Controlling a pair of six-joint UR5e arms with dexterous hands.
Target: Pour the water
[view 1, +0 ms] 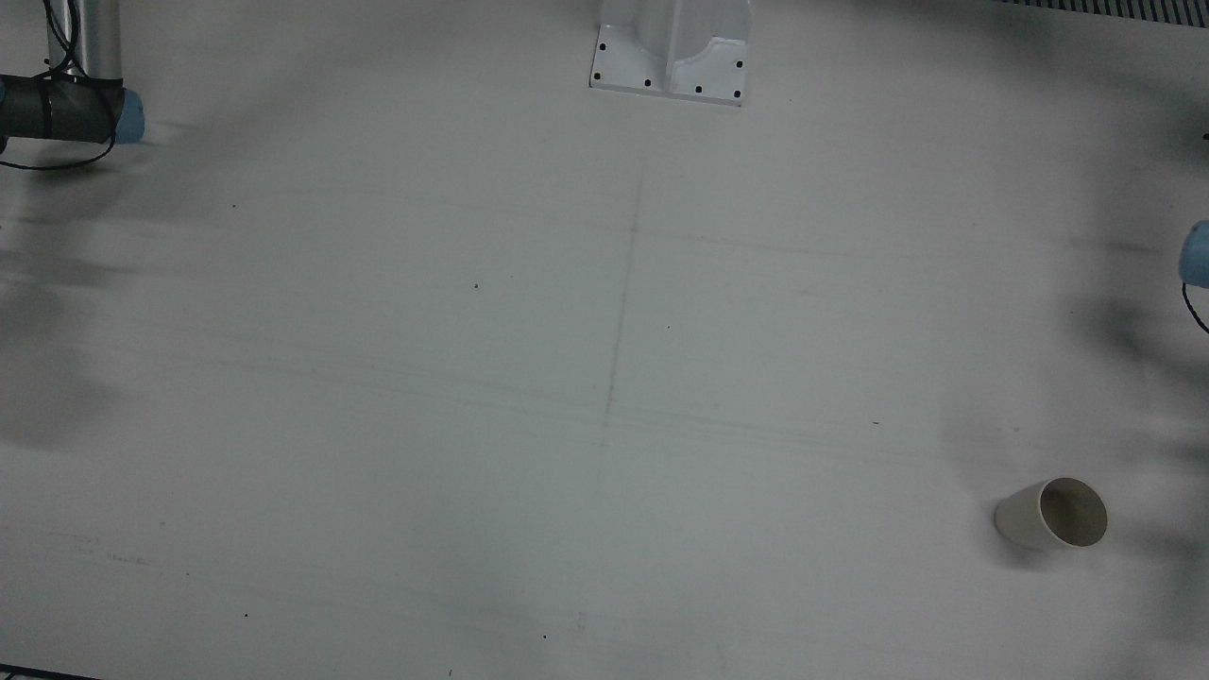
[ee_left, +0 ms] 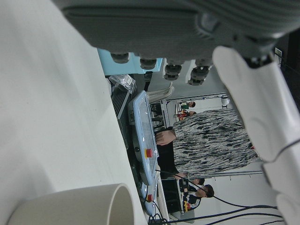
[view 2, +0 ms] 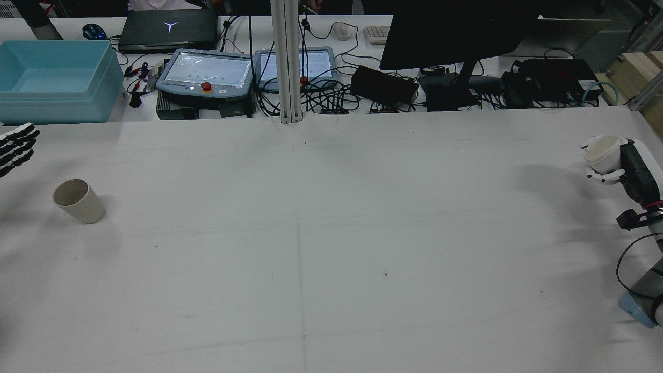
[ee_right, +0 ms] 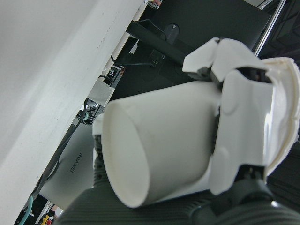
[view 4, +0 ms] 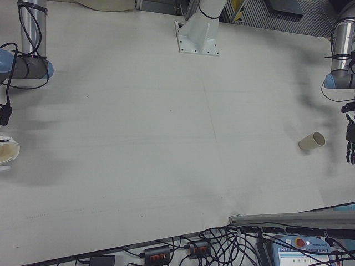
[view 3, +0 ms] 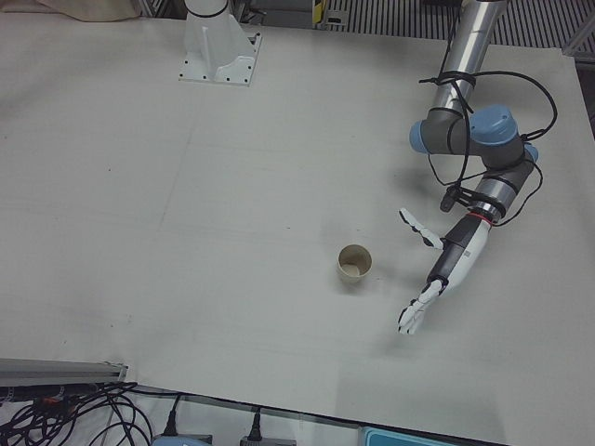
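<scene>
I am gripping a light, crushable white cup (view 2: 603, 153) mid-wall in my right hand (view 2: 624, 167); left hand (view 3: 437, 269) hanging spread, empty.

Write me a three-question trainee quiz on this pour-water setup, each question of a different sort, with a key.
1. True or false: the right hand holds a white cup above the table.
2. Multiple choice: the beige cup on the table stands
A. between the two arms at the table's middle
B. near the left hand, untouched
C. inside the blue bin
3. Fill the blank: the left hand's fingers are spread, so the hand is ____.

Key: 1 true; 2 B; 3 open
</scene>
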